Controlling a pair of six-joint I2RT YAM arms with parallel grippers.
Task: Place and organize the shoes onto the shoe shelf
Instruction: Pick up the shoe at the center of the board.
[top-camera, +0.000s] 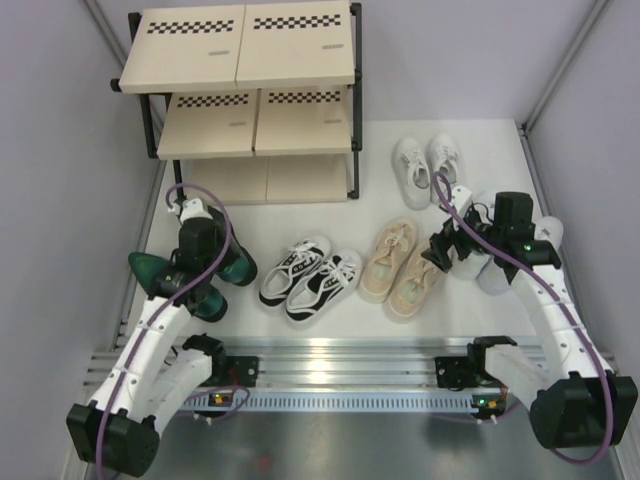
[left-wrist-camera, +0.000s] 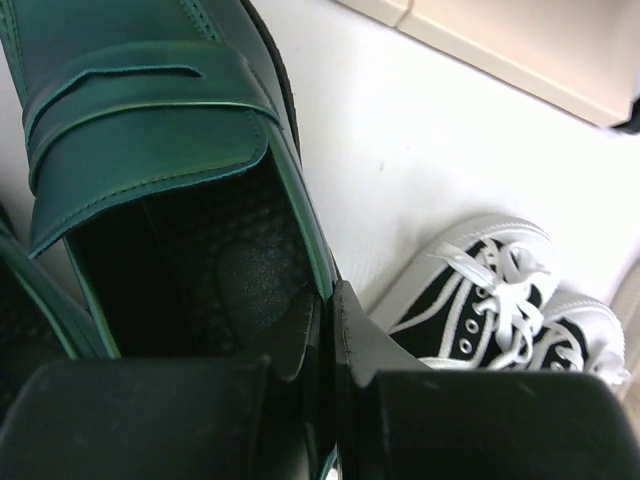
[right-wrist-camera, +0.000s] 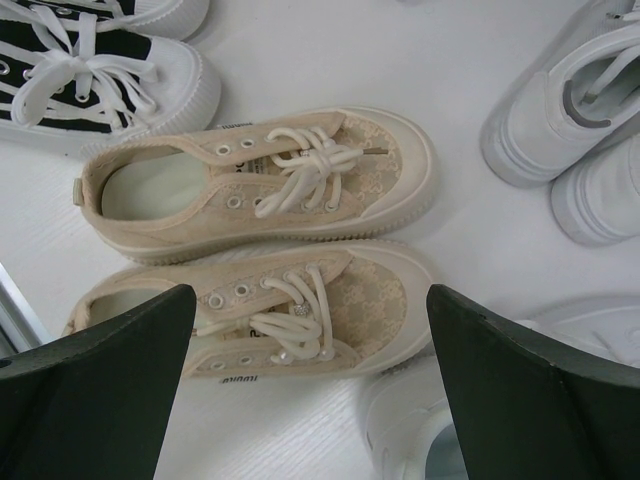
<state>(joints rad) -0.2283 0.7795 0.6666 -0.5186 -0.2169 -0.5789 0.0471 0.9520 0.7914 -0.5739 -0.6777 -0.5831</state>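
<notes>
My left hand (left-wrist-camera: 325, 320) is clenched on the side wall of a dark green shoe (left-wrist-camera: 150, 130), close to the heel. One finger sits inside the opening and the other outside against the dark sole edge, with the leather rim pinched between them. The shoe is held up over the near left of the white desk (left-wrist-camera: 420, 150).

My right hand (right-wrist-camera: 310, 380) is released, its fingers spread wide and grasping nothing. It hangs over the beige sneakers (right-wrist-camera: 260, 180), which lie side by side on the desk at the near right. The nearer of the two shows between my fingers.

The black-and-white sneakers (top-camera: 310, 277) lie between the green pair and the beige pair. The small white sneakers (top-camera: 425, 160) lie farther back on the right. The shoe shelf (top-camera: 240, 60) stands at the far left.

From above, my left arm (top-camera: 160, 330) covers most of the green pair, so only dark green ends show on either side of it. At the wrist, the mate of the held shoe is a mere sliver at the left edge. The larger white sneakers (right-wrist-camera: 570, 110) are cut off by the edge of the right wrist view and lie partly under my right arm (top-camera: 545, 290) from above. My right fingers touch nothing below them. The shelf's lowest board is mostly hidden under the middle one.
</notes>
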